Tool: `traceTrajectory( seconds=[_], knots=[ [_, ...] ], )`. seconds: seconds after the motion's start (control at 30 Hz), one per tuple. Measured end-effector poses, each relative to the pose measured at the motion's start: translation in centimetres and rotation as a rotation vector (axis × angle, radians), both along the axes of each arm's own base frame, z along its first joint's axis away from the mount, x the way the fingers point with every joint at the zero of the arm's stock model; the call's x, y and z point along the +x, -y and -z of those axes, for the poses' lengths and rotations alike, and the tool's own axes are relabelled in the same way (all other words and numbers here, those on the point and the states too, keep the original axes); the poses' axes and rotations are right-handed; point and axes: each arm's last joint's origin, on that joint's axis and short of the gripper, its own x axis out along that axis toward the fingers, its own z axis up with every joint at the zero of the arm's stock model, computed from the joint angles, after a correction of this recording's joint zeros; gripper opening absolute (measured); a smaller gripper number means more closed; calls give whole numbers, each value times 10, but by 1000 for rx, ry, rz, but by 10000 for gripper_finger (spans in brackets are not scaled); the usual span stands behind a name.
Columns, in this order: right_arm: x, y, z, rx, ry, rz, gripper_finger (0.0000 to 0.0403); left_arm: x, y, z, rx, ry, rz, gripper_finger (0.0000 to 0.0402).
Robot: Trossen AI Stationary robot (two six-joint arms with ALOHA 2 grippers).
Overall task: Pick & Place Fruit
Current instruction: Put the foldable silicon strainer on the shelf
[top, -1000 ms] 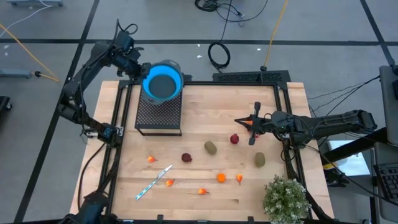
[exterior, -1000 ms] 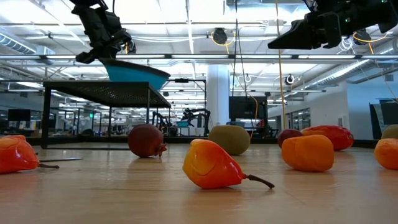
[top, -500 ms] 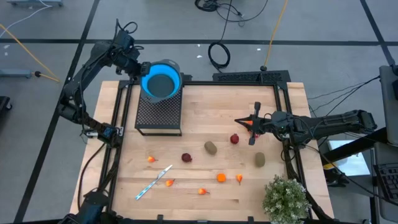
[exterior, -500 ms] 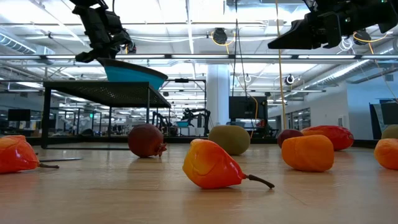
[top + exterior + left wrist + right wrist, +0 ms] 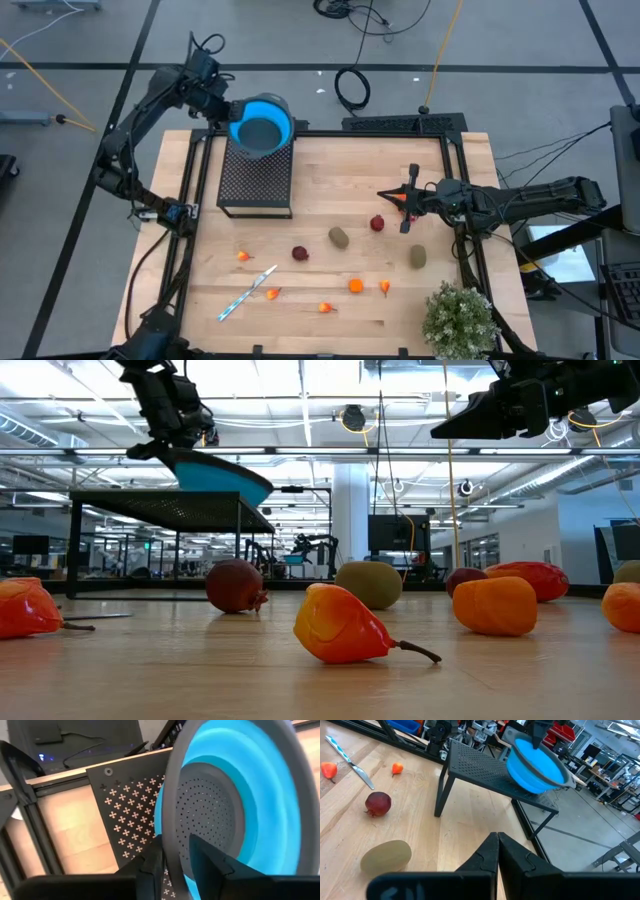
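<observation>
Left tool (image 5: 177, 862) part open around blue colander (image 5: 261, 127) rim above black rack (image 5: 255, 182), right tool (image 5: 498, 851) together, fruit (image 5: 339, 237) scattered

My overhead camera looks straight down and takes in the whole tabletop (image 5: 330, 170) and both my arms. My low camera sits at tabletop height, close behind an orange pepper (image 5: 340, 625), facing level into the room. My left wrist camera looks past my left tool (image 5: 177, 865), tight on the blue colander (image 5: 235, 795). My right wrist camera looks along the tabletop toward the black mesh stand (image 5: 490, 767). All four views share that colander and stand.
</observation>
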Motion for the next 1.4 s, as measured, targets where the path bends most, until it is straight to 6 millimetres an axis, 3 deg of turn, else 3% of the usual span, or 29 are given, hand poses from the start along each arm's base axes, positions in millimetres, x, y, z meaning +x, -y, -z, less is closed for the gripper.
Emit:
traceTrajectory(
  seconds=[1.4],
  knots=[
    [0, 0, 0, 2, 1, -4, 0, -1, 0, 0, 33, -45, 16, 94]
  ],
)
